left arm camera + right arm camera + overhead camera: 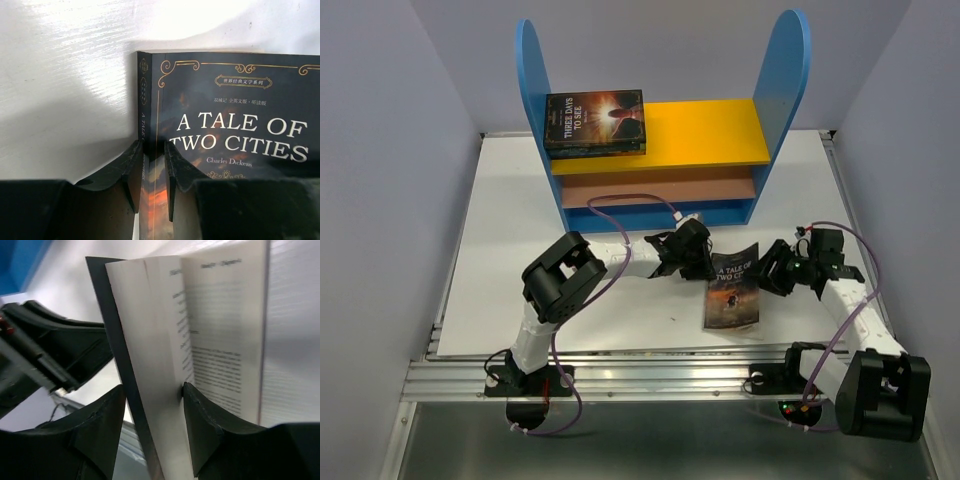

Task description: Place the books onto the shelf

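A Tale of Two Cities [733, 292] is down at the counter [520, 250], 5 o'clock from the shelf [720, 135]. The left jaws are clamped on its spine. The right jaws are closing on one cover and a wad of pages, the rest fanning loose. It looks light and floppy, so I'd trust the spine hold. Three Days to See [595, 120] fills the yellow board's 9 o'clock end, and its 3 o'clock end is bare.

Top external: high at the near edge, looking down across the table [500, 220] to the shelf [720, 130] at upper centre. Wrist views, close: left faces the spine of A Tale of Two Cities [235, 125], right its page edges; all views share it.
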